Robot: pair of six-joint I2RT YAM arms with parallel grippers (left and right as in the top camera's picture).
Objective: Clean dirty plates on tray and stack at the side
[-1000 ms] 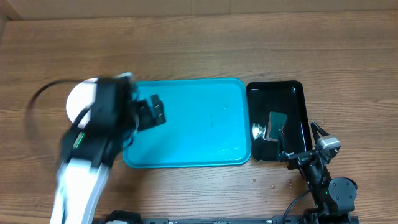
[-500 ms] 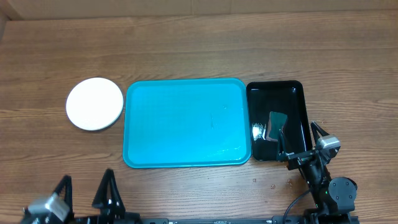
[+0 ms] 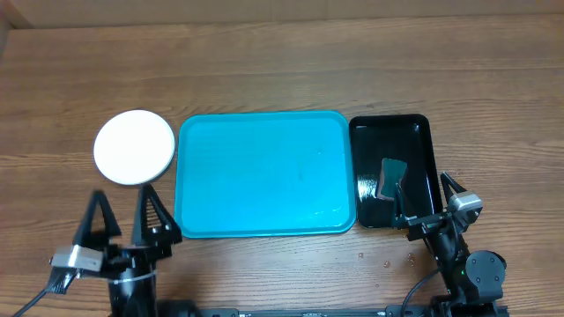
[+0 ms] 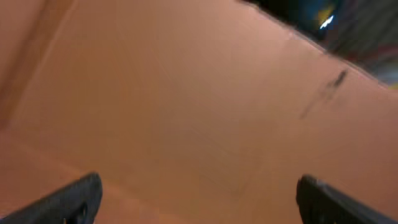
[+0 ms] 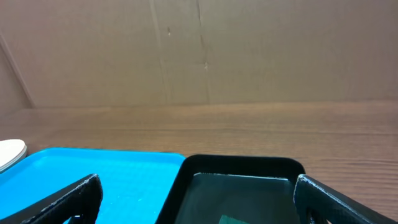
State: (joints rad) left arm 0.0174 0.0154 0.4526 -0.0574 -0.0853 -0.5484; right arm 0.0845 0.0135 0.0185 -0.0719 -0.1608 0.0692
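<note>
A white plate [image 3: 134, 147] lies on the table left of the turquoise tray [image 3: 264, 173]; any plates under it are hidden. The tray holds no plates. Its far part shows in the right wrist view [image 5: 93, 180], with the white plate's edge [image 5: 11, 152] at far left. My left gripper [image 3: 122, 216] is open and empty at the table's front left, below the plate; its wrist view shows only blurred brown surface between the fingers [image 4: 199, 202]. My right gripper [image 3: 426, 204] is open and empty at the front right, at the black tray's near right corner [image 5: 196, 199].
A glossy black tray [image 3: 414, 132] stands right of the turquoise tray and holds a dark green sponge [image 3: 390, 176]. Small orange crumbs [image 3: 385, 261] lie on the wood in front of it. A cardboard wall [image 5: 199, 50] backs the table.
My left arm has drawn back from over the white plate and tray's left edge to the table's front left. The plate now shows uncovered. The right arm has not moved.
</note>
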